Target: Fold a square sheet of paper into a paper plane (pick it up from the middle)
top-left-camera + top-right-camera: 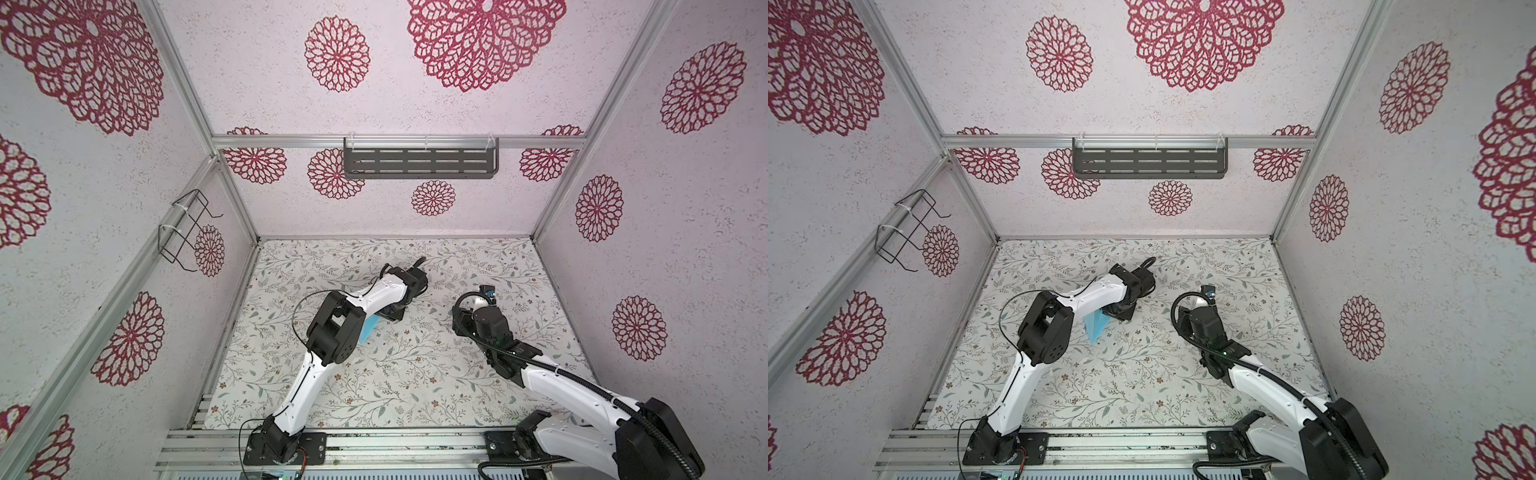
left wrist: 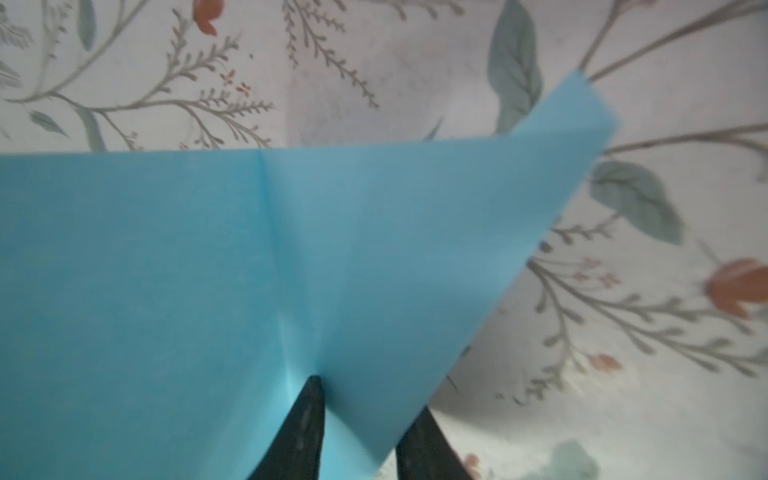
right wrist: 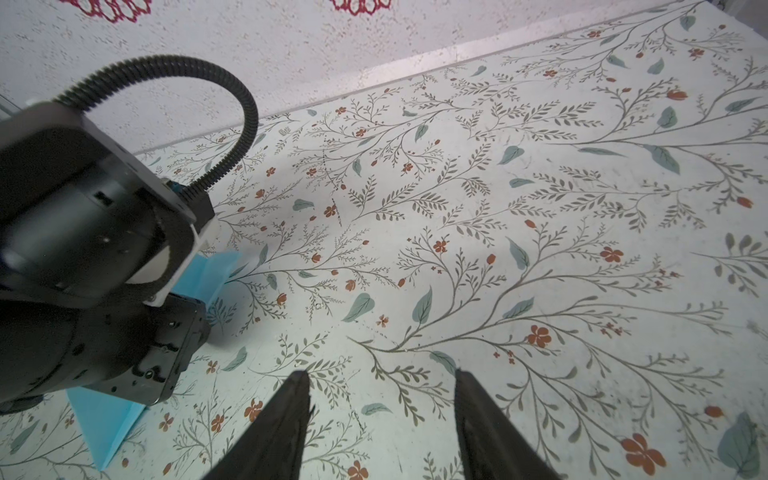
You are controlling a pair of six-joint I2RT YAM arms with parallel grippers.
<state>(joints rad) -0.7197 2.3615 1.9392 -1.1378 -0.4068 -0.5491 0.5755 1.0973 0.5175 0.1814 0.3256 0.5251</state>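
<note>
My left pincer (image 2: 368, 395), parted at lower centre, straddles the paper plane (image 2: 187, 270), seemingly to leave it on the tabletop (image 2: 374, 62). My right pincer (image 3: 381, 372) is apart and empty.

Paper plane (image 1: 371, 331) half behind left arm (image 1: 376, 294)

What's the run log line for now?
left end effector: open, folded paper between jaws | right end effector: open, empty

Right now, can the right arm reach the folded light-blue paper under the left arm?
Probably only partly. The right gripper hangs open over the floral tabletop, and the light-blue paper shows a free pointed end, but the left arm's black wrist covers its middle.
</note>
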